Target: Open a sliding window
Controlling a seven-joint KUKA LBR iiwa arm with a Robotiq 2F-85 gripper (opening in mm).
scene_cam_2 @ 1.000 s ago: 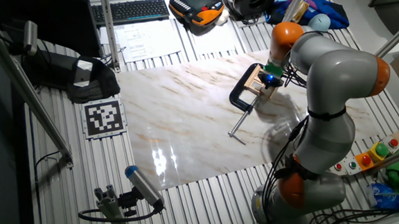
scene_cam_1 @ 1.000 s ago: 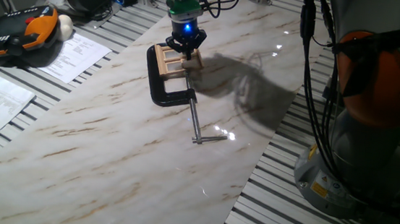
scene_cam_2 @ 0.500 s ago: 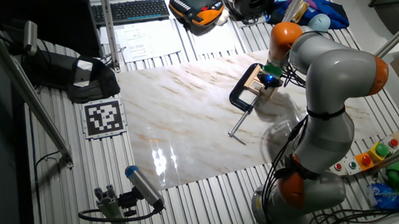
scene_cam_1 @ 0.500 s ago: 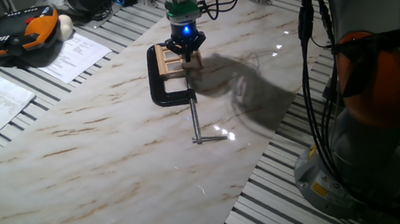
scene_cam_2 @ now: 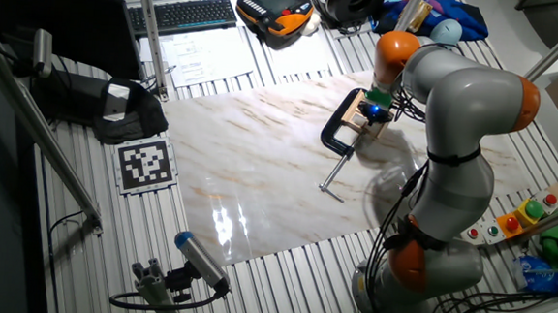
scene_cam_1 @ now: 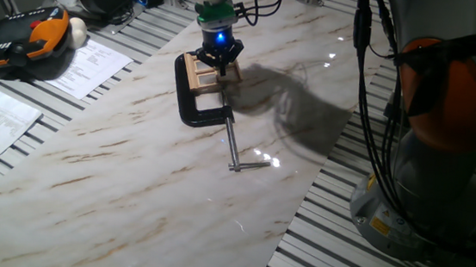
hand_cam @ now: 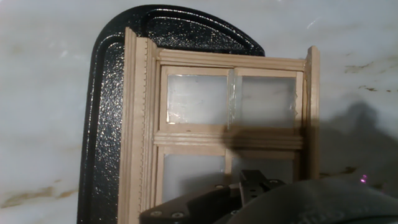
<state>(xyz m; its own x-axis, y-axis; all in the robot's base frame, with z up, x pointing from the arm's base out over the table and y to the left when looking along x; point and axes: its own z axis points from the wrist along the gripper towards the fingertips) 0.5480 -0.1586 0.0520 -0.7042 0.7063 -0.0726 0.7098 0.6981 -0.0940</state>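
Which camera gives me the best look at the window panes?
The hand view: the sliding window fills the frame, with panes and dividing bars clear. In both fixed views it is a small wooden frame on top of the black C-clamp, partly hidden by the gripper.

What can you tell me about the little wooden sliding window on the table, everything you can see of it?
The sliding window is a small light-wood frame with four frosted-looking panes, split by thin wooden bars and a thicker middle rail. It lies on top of the black C-clamp on the marble table, and the clamp's curved body shows around its edge and top. The claw hangs right over its lower panes; whether it touches the wood cannot be told. In the hand view, part of the claw hides the bottom edge.
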